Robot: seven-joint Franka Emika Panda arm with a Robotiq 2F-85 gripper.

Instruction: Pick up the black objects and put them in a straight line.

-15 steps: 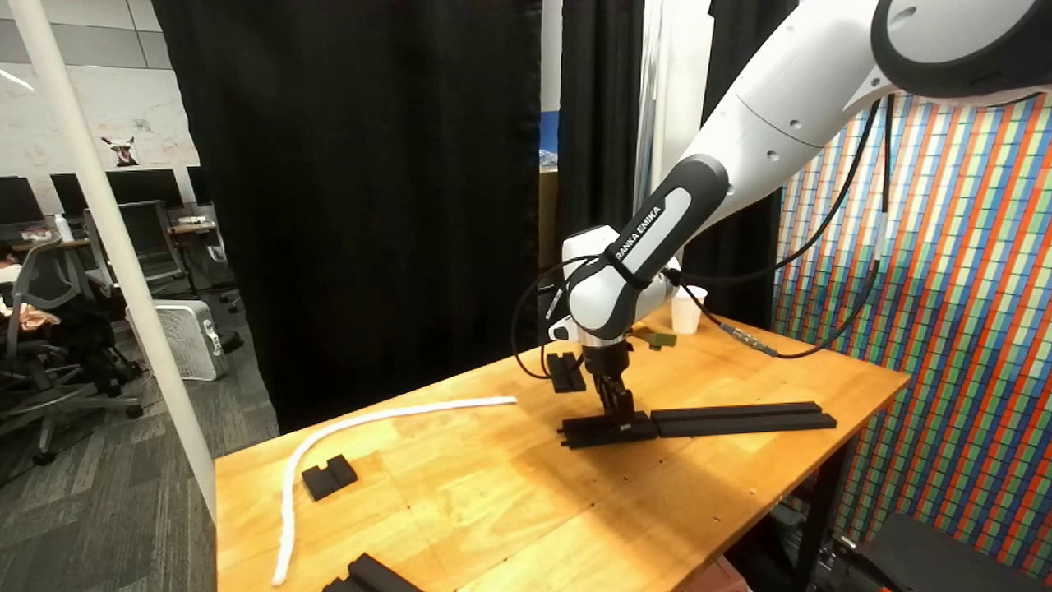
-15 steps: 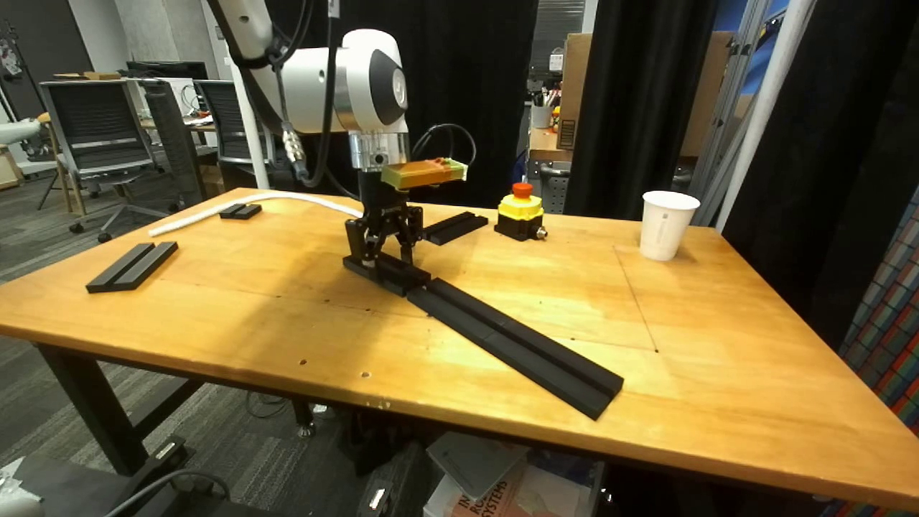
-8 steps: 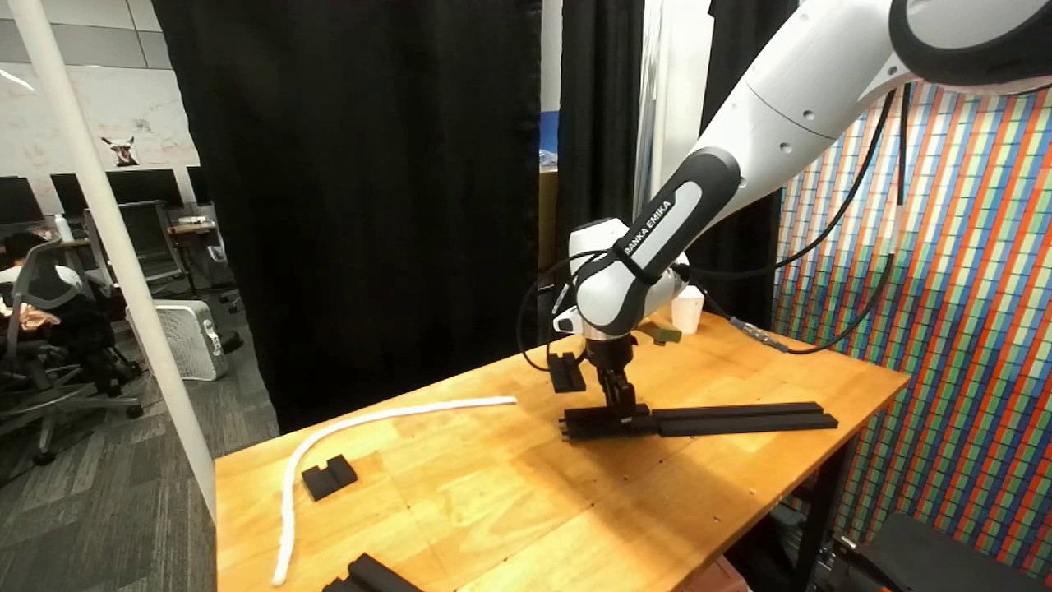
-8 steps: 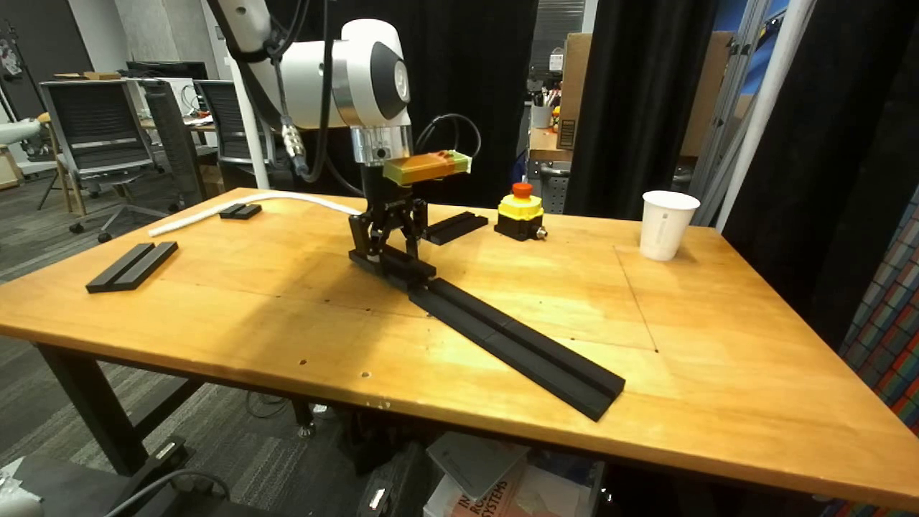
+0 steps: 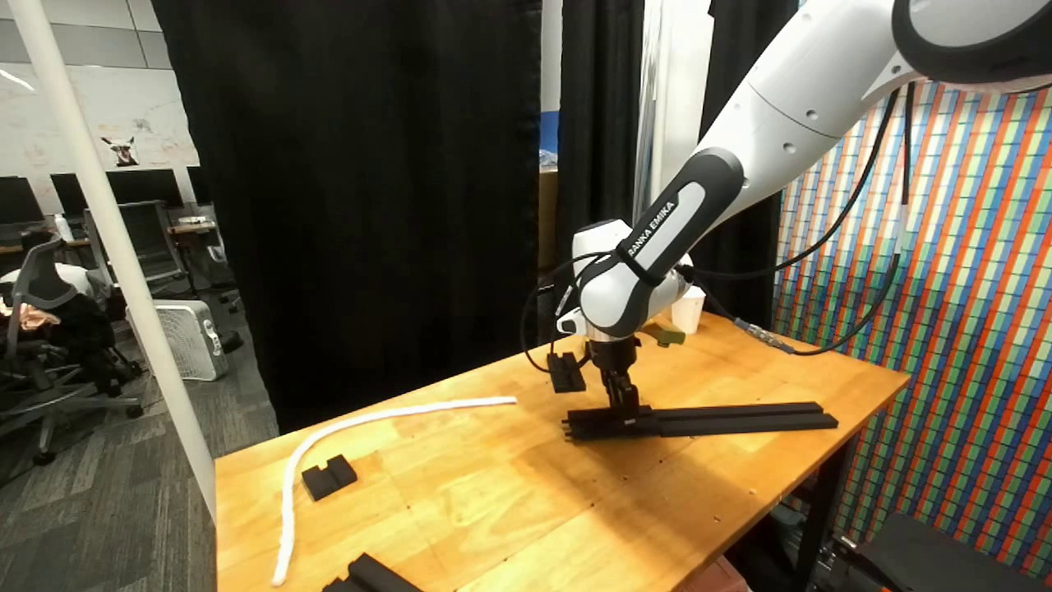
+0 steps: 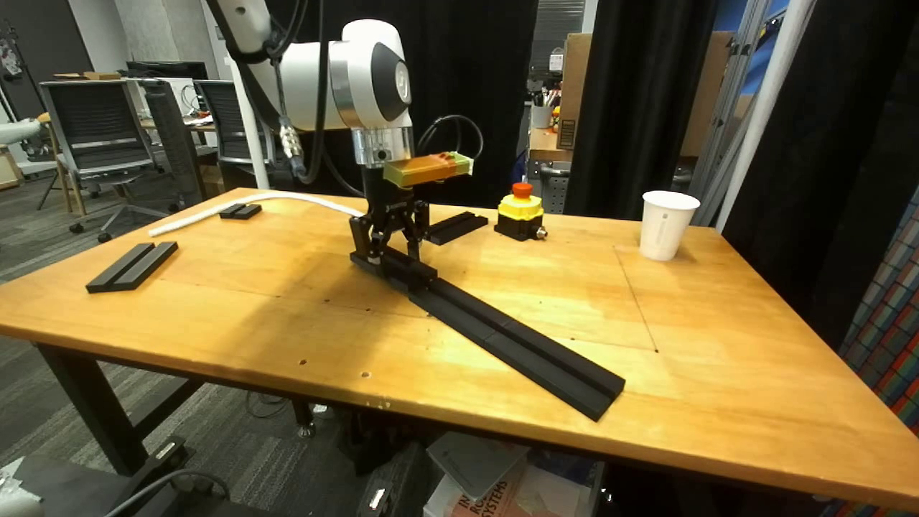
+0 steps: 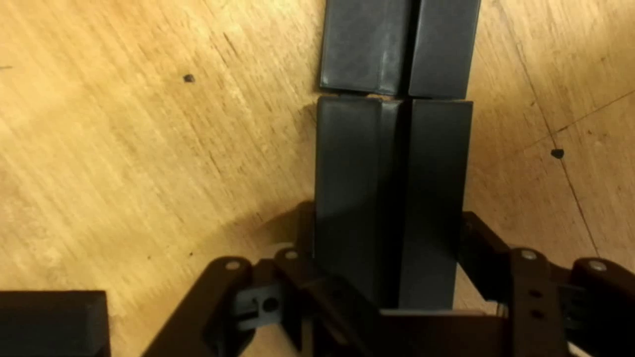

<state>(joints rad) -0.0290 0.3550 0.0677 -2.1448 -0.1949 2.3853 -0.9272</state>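
Observation:
My gripper (image 7: 387, 243) has its fingers against both long sides of a grooved black bar (image 7: 354, 168). In both exterior views the gripper (image 6: 393, 257) (image 5: 626, 418) points down at this bar (image 6: 416, 267) (image 5: 588, 423). The bar lines up with a long black strip (image 6: 517, 337) (image 5: 748, 419) made of bars end to end. In the wrist view a thin gap shows between it and the strip (image 7: 364, 49). Another black bar (image 6: 133, 267) lies at the table's left, and one more black bar (image 6: 457, 227) (image 5: 565, 372) lies behind the gripper.
A small black block (image 6: 240, 211) (image 5: 329, 477) lies near a curved white tube (image 5: 353, 423). A yellow emergency stop with a red button (image 6: 520, 210) and a white paper cup (image 6: 666, 224) stand toward the back. The table edge (image 6: 287, 373) runs in front of the strip.
My gripper and the held bar have shifted slightly toward the strip. The gap between the bar and the strip has narrowed. The loose bars have not moved.

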